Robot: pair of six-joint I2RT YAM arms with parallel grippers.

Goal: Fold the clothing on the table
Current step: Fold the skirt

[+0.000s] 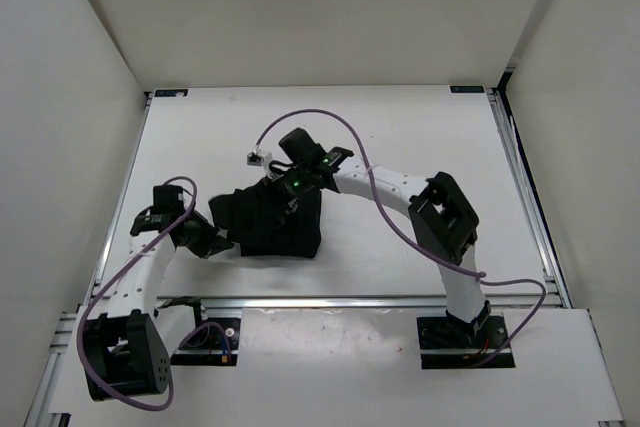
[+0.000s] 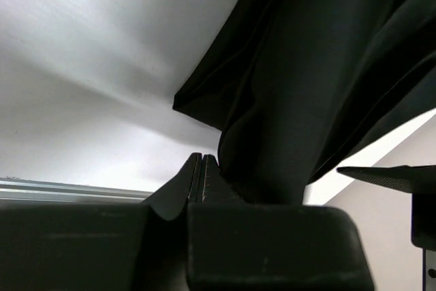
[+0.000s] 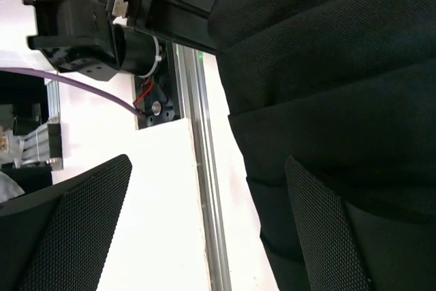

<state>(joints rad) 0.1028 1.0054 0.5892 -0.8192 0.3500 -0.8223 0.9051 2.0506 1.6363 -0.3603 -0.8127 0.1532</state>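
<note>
Black and pleated, the clothing [image 1: 268, 227] lies bunched in a compact heap on the white surface [image 1: 420, 127], a little left of centre and nearer the front rail [image 1: 350, 301] than the back wall. In the right wrist view its panels overlap in stepped layers.

The left pincer [image 1: 214, 242] sits at the heap's left edge, touching the cloth. In its wrist view the 2 fingers [image 2: 196, 178] are pressed tight together with no gap, and a dark bulge of fabric lies hard against them on the right. Whether any cloth is caught between them cannot be told.

The right pincer [image 1: 295, 185] hangs over the heap's middle, tilted more sideways than down. Its wrist view shows the jaws standing wide apart and holding nothing. 1 mesh-textured pad is over white beside the rail, and the other is over the pleats.

A purple cable [image 1: 335, 119] loops from the right arm above the garment.
</note>
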